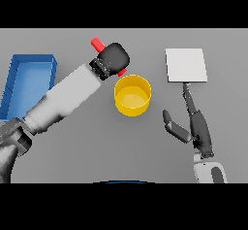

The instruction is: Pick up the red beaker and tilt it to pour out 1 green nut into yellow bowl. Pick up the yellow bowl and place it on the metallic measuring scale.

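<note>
A: Left hand (115, 57) has its fingers curled round the red beaker (98, 43), held above the table (77, 151) just behind the yellow bowl (132, 95). Only the beaker's red ends show past the fist.

B: It looks small, rigid and light, I'd judge; a grip round the middle should let it tip cleanly. I can't see a green nut.

A: The bowl's round, open-topped, bright yellow, inside looks bare. Probably stiff and light, so pinch the rim or cup the wall.

B: Right hand (190, 127) rests spread, fingers straight, beside the bowl, below the pale square measuring scale (186, 65). Blue tray (29, 64) sits far left.
</note>
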`<act>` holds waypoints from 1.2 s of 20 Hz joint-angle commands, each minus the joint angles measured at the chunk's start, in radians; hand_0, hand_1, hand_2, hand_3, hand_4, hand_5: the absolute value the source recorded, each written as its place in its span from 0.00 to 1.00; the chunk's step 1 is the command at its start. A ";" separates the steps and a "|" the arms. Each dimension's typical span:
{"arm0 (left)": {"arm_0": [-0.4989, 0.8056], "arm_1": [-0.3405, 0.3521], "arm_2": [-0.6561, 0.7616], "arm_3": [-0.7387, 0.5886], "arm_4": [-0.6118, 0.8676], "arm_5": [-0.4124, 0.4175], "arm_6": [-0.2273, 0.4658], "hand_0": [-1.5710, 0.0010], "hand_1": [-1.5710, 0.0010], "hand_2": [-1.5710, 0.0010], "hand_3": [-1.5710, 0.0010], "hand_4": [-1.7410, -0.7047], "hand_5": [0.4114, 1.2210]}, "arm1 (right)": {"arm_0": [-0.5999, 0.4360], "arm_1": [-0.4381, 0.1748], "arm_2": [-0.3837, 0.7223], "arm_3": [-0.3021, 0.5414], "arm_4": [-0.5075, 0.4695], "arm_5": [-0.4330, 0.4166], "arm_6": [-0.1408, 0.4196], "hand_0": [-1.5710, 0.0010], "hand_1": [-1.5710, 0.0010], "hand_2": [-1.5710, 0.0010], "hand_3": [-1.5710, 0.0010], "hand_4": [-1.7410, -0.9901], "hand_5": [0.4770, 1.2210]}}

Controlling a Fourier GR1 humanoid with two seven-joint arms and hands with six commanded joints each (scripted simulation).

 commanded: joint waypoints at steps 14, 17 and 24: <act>-0.104 -0.040 -0.242 0.049 -0.164 0.011 0.007 0.00 0.00 0.00 0.00 0.01 1.00 | -0.001 0.014 -0.009 0.009 0.009 -0.033 -0.029 1.00 1.00 1.00 1.00 0.88 0.27; -0.150 -0.045 -0.308 0.073 -0.207 0.009 -0.023 0.00 0.00 0.00 0.00 0.01 1.00 | -0.009 0.012 -0.009 0.014 0.000 -0.023 -0.037 1.00 1.00 1.00 1.00 0.89 0.27; -0.252 -0.092 -0.395 0.131 -0.238 -0.060 -0.076 0.00 0.00 0.00 0.00 0.01 1.00 | -0.010 0.019 0.002 0.011 0.017 -0.030 -0.024 1.00 1.00 1.00 1.00 0.94 0.28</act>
